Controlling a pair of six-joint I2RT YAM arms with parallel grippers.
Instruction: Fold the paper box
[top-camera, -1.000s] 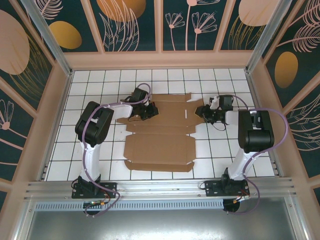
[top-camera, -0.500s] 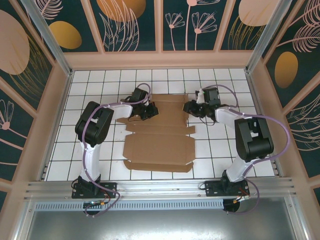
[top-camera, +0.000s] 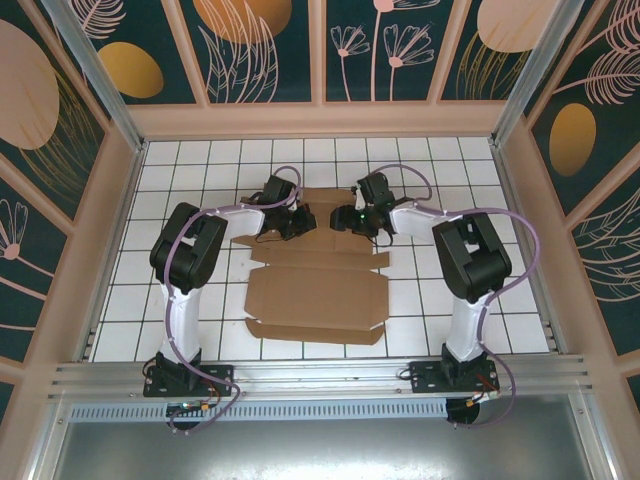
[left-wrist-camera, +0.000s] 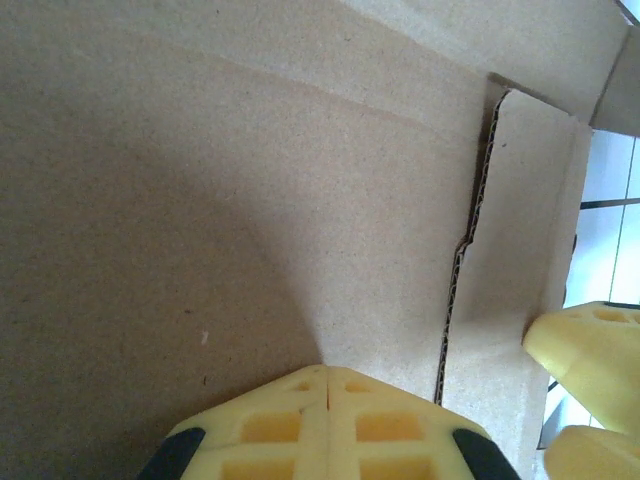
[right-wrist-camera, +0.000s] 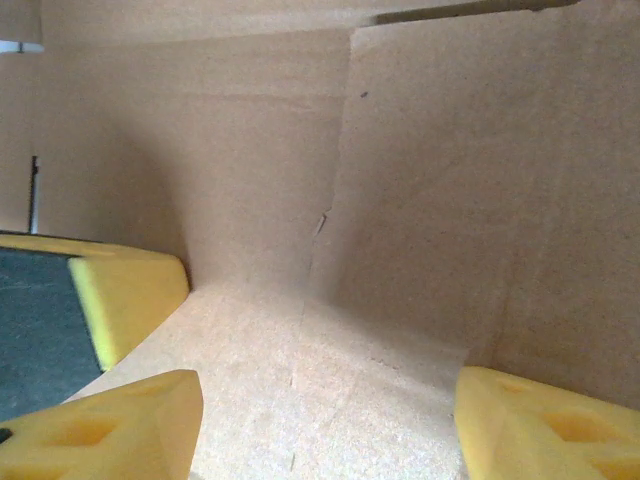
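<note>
Paper box (top-camera: 318, 295) is die-cut brown sheet at centre of tiled table (top-camera: 185, 165); near panels and side tabs at 6 o'clock lie flat. We see both grippers meet at sheet's 12 o'clock end.

Left gripper (left-wrist-camera: 327, 375): jaws pressed together, nothing between, tips on cardboard.

Right gripper (right-wrist-camera: 325, 430): jaws spread wide, pinching nothing, panel beneath. Far flap lies flat ahead.

We judge task early: one far fold begun at most. Walls, tabs and closing all left.
</note>
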